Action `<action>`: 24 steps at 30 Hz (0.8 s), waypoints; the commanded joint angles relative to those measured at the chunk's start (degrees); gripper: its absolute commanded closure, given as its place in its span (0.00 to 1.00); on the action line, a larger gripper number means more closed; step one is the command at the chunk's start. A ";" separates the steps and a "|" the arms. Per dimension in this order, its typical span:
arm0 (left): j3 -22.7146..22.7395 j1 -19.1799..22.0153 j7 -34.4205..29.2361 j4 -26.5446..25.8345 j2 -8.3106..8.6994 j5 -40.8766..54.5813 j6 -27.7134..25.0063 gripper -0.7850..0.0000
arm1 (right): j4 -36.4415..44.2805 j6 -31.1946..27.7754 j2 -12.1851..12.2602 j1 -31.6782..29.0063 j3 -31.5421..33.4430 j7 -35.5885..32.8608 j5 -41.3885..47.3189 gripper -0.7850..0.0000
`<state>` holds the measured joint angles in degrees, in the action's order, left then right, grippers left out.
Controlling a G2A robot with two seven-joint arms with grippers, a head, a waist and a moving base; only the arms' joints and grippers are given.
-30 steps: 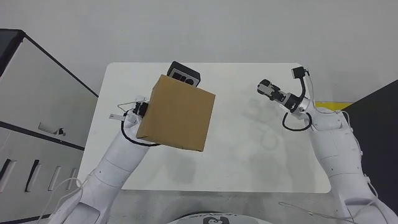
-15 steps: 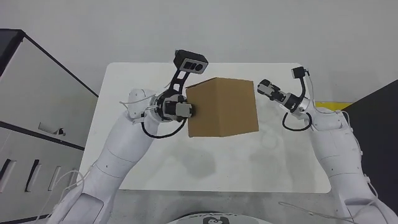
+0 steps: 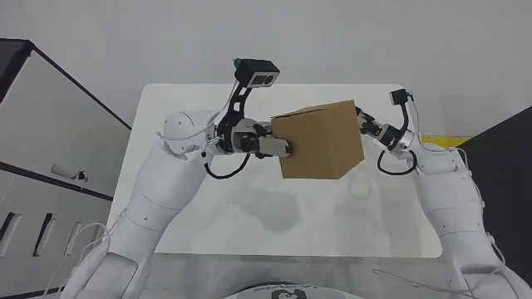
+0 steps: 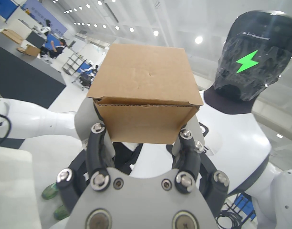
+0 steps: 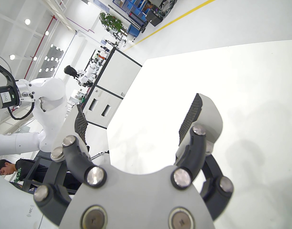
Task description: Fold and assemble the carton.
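We see a brown cardboard carton (image 3: 320,141), box-shaped, held up over the white tabletop (image 3: 216,224), right of its middle. The left jaws are clamped on one end of the carton, one finger on each side. The right jaws stand apart, holding nothing, just beside the carton's right edge.

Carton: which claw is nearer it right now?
Left. The left claw clamps one end of the carton; the right claw is open and empty at the opposite side.
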<state>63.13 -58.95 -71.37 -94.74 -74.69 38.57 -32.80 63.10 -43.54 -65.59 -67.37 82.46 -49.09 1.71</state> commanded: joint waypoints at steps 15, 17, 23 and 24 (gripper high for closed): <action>7.52 -0.07 12.89 -10.42 2.04 -51.13 -12.98 1.00 | 0.00 0.00 0.00 0.00 0.00 0.00 0.00 0.00; 7.52 -0.07 12.89 -10.42 2.04 -51.13 -12.98 1.00 | 0.00 0.00 0.00 0.00 0.00 0.00 0.00 0.00; 7.52 -0.07 12.89 -10.42 2.04 -51.13 -12.98 1.00 | 0.00 0.00 0.00 0.00 0.00 0.00 0.00 0.00; 7.52 -0.07 12.89 -10.42 2.04 -51.13 -12.98 1.00 | 0.00 0.00 0.00 0.00 0.00 0.00 0.00 0.00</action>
<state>70.65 -59.02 -58.48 -105.15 -72.65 -12.55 -45.78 63.10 -43.54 -65.59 -67.37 82.46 -49.09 1.71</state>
